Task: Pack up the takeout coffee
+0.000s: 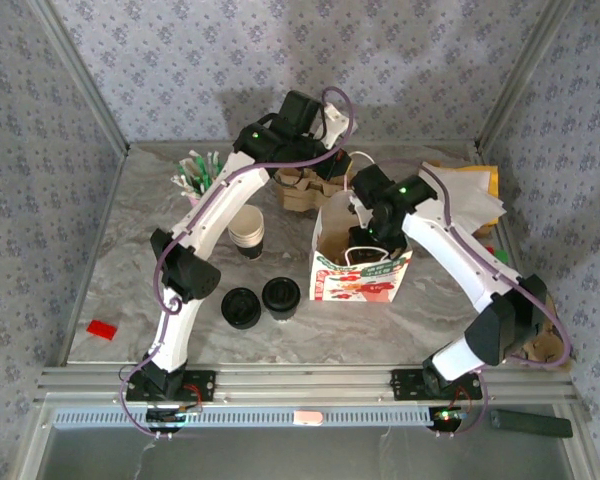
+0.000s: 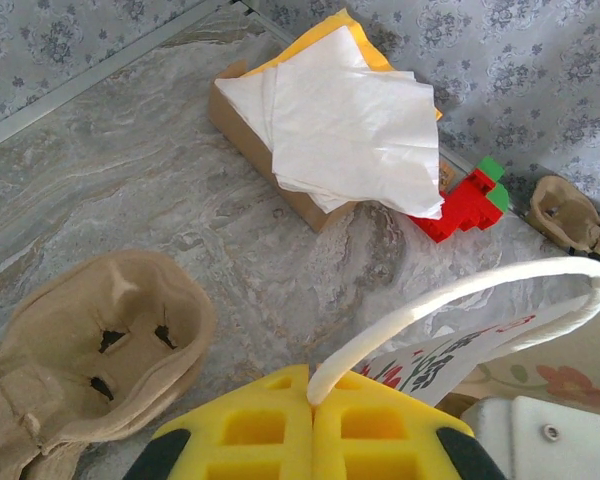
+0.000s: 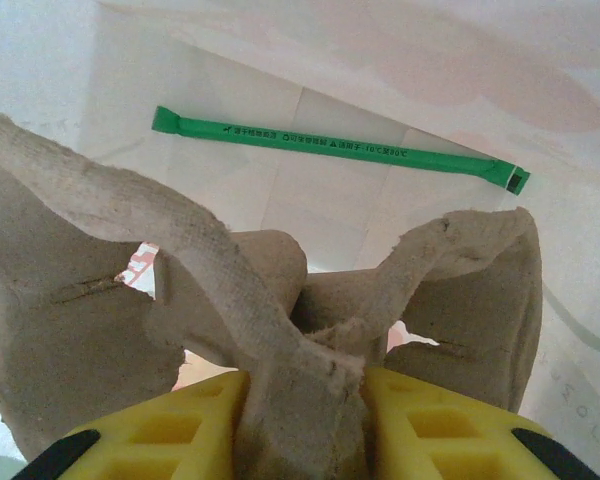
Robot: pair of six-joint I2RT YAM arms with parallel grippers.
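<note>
From where I stand, the left gripper [image 2: 310, 405] is clenched on the bag's white cord handle [image 2: 450, 295], its pads cut off at the frame edge. The right gripper [image 3: 305, 400], sunk inside the paper bag [image 1: 365, 280], pinches a rough, fibrous pulp cup carrier [image 3: 90, 300] that hides much of the bag floor. The takeout coffee [image 1: 281, 297] stands on the marbled table [image 1: 130, 260] just left of the bag, apparently untouched.

The left pincer [image 2: 310, 405] grips a white bag handle [image 2: 460, 290], nearer the camera than the napkin pile [image 2: 350, 130]. A red and green block [image 2: 462, 205] sits just beside the napkins' right corner. A pulp cup carrier [image 2: 100, 350] lies on the counter [image 2: 130, 180], well to their left.
</note>
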